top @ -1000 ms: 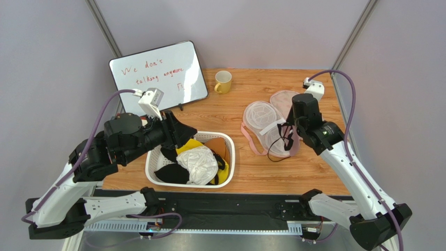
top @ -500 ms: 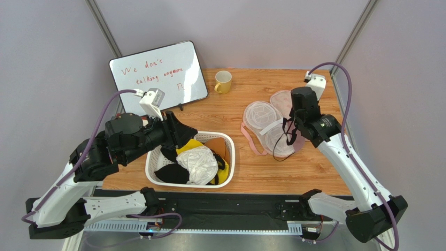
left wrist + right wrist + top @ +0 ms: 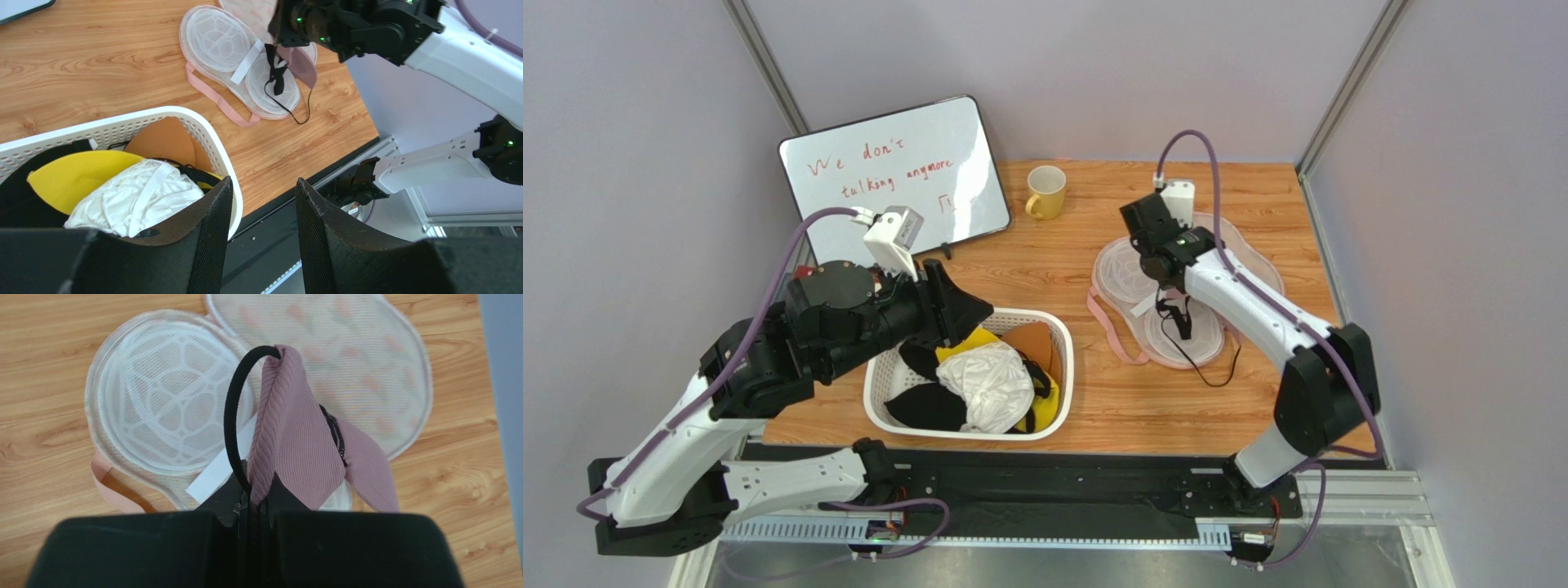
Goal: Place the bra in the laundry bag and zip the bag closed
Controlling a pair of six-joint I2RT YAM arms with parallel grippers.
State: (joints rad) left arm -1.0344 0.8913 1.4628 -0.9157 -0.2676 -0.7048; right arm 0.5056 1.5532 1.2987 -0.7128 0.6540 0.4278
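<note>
Jaws of the left gripper stand apart with nothing between them, the white slotted plastic basket of mixed garments just below and ahead of their tips. Across the wooden table, the right gripper is clamped on the dusty-pink ribbed bra and its black strap, above the opened cream mesh laundry bag, which lies directly beneath the closed jaws.

Your worktop is light wood-grain, boxed by plain pale lilac walls. Grey metal posts stand at both far corners.
</note>
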